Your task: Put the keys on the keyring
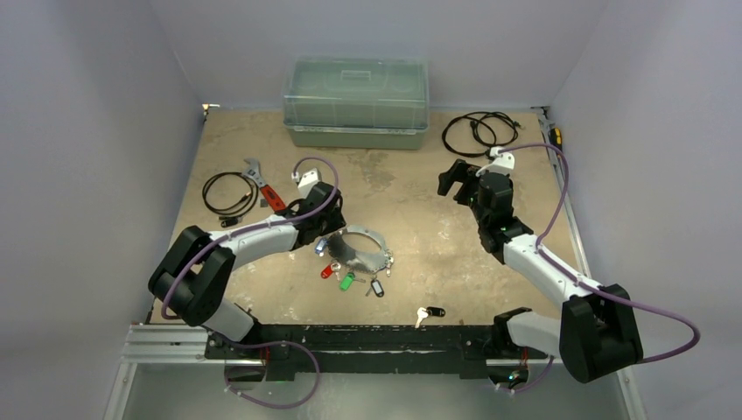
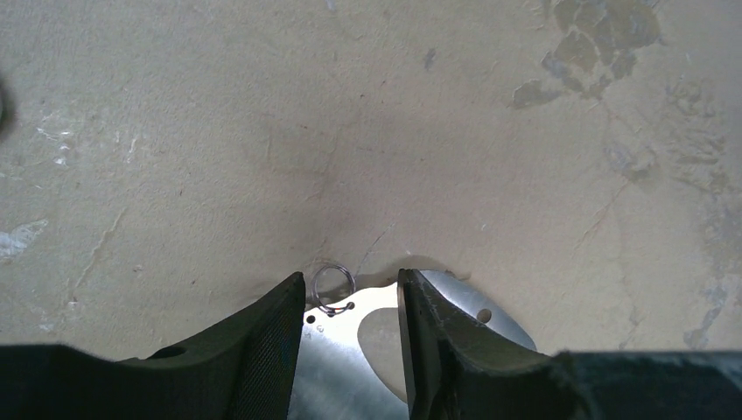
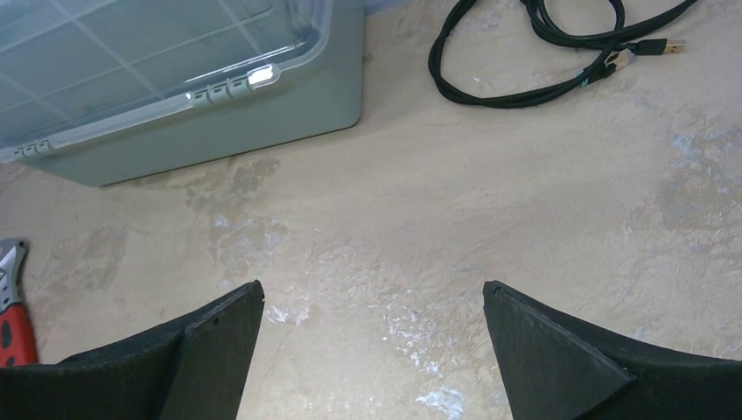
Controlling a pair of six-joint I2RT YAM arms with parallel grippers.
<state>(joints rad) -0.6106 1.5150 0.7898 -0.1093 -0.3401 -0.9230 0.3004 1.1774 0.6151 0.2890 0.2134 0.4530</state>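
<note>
Beige tabletop (image 2: 437,131); keyring (image 2: 332,376) lies flat directly beneath part-open left gripper (image 2: 350,280).

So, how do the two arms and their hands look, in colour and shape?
The left arm and right arm both have white links between bulky black joints, and a purple cable loops along each. The left hand and right hand each have two black fingers tapering to a tip; the left hand's show a fine grid texture inside.
</note>
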